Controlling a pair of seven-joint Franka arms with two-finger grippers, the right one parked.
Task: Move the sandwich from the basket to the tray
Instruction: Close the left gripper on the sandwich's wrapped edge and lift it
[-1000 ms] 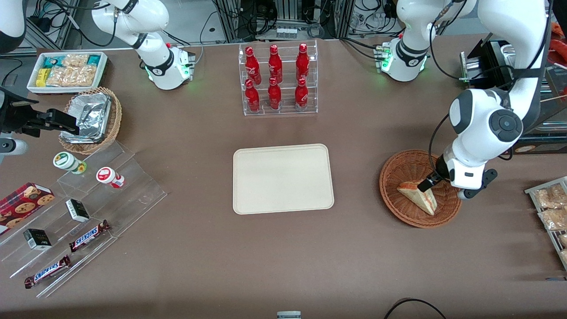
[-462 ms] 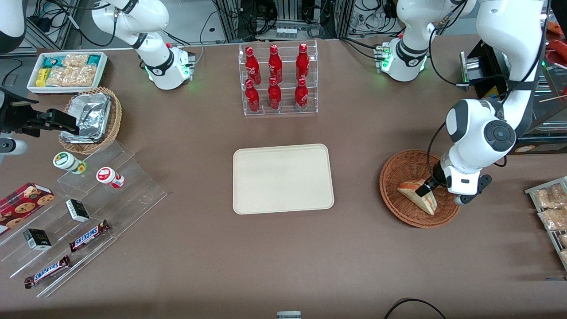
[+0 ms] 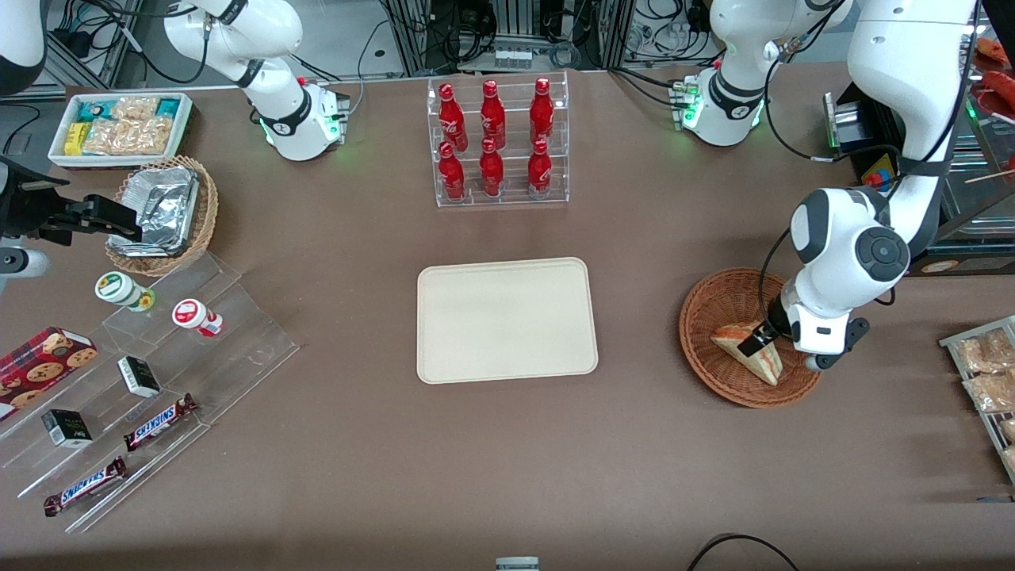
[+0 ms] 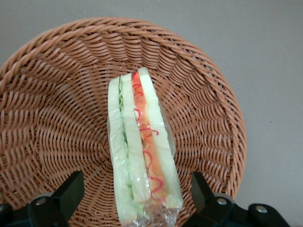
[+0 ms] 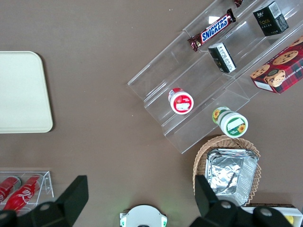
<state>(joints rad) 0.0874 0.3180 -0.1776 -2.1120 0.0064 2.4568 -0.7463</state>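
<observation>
My fingers are spread wide apart, one on each side of the sandwich, and neither pad touches its wrap. The wedge stands on edge between them, its layers facing me: white bread, pale green filling, bread again, then a red-orange band. In the front view my gripper hangs low over the basket, right at the sandwich, with the wrist and arm rising above it. The sandwich lies inside the basket, roughly in the middle of its woven floor, one end reaching between my fingertips and the rest running away from them toward the rim. The brown tabletop shows around the basket. The cream tray sits flat on the tabletop, well apart from my fingers, toward the parked arm's end, with nothing on it. Farther from the front camera than the tray stands a clear rack of red bottles. Packets of snacks lie near the basket at the working arm's end of the tabletop.
</observation>
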